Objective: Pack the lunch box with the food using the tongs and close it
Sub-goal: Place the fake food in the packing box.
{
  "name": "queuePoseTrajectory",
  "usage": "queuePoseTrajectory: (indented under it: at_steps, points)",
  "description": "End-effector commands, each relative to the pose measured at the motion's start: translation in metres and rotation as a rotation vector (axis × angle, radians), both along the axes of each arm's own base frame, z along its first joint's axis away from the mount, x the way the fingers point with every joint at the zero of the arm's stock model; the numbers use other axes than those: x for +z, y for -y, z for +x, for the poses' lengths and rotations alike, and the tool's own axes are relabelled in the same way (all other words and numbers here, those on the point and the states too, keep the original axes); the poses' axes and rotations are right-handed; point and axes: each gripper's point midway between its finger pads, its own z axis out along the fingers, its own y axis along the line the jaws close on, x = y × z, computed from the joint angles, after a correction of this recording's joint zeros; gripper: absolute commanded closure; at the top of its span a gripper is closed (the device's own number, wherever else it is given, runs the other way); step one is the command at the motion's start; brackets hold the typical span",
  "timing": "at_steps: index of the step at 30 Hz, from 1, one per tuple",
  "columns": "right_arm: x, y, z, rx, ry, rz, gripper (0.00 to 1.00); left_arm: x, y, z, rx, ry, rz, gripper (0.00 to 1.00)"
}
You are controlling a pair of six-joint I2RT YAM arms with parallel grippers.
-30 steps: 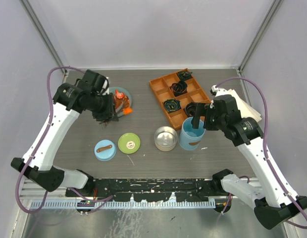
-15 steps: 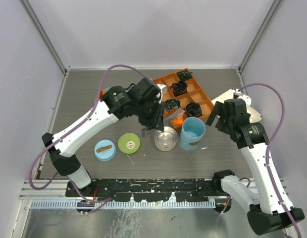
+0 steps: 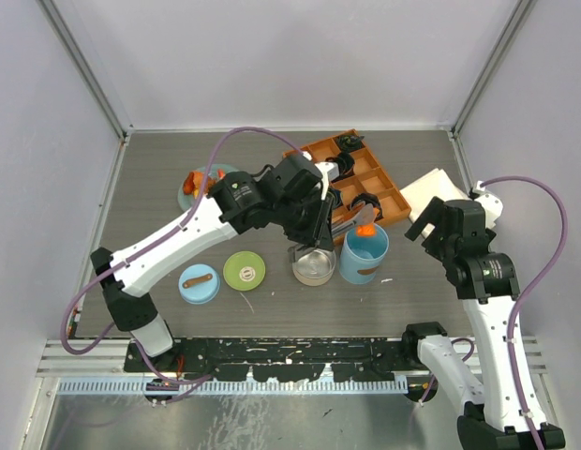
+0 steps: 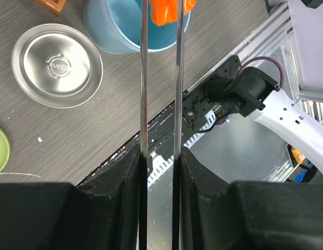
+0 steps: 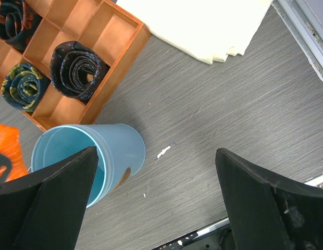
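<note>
My left gripper (image 3: 317,217) (image 4: 160,156) is shut on the tongs (image 3: 343,225) (image 4: 143,78), squeezing both slim metal arms together. The tong tips pinch an orange chunk of food (image 3: 365,230) (image 4: 164,10) (image 5: 7,147) just over the open mouth of the light-blue cylinder (image 3: 364,253) (image 4: 120,31) (image 5: 88,156) of the lunch box. The shallow steel tin (image 3: 312,265) (image 4: 57,65) stands empty to the cylinder's left. More food (image 3: 199,180) lies on the teal plate at the back left. My right gripper (image 3: 429,220) (image 5: 156,156) hangs open to the right of the cylinder, holding nothing.
The green lid (image 3: 244,270) and blue lid (image 3: 199,283) lie flat left of the tin. An orange compartment tray (image 3: 365,173) (image 5: 120,31) of black coils sits behind the cylinder. A folded white cloth (image 3: 433,187) (image 5: 203,26) lies at the right.
My left arm swung from the teal plate rightward across the table, carrying the orange chunk in the tongs to above the blue cylinder. My right arm drew back to the right, away from the cylinder.
</note>
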Motion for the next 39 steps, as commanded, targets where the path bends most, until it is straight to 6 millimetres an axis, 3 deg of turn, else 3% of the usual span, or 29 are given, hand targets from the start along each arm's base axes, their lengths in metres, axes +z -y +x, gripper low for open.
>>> queuePoseTrajectory:
  at_steps: [1,17,21,27,34,39]
  points:
    - [0.011,0.001,0.008,-0.020,0.066,0.013,0.00,0.009,0.026,-0.005,-0.063,0.037,-0.084,0.87]
    - [0.015,-0.002,0.006,-0.003,0.098,0.024,0.00,-0.023,0.026,-0.014,-0.094,0.084,0.110,0.77]
    - [0.014,-0.005,0.006,0.009,0.097,0.037,0.00,-0.019,0.029,-0.015,-0.099,0.101,0.107,0.74]
    - [0.017,-0.007,0.001,0.016,0.109,0.049,0.00,-0.007,0.029,-0.014,-0.095,0.121,0.076,0.60]
    - [0.025,-0.010,-0.007,0.028,0.126,0.067,0.00,0.003,0.024,-0.017,-0.092,0.122,0.054,0.61]
    - [0.031,-0.015,-0.016,0.062,0.141,0.086,0.00,0.016,0.003,-0.020,-0.062,0.153,0.040,0.61]
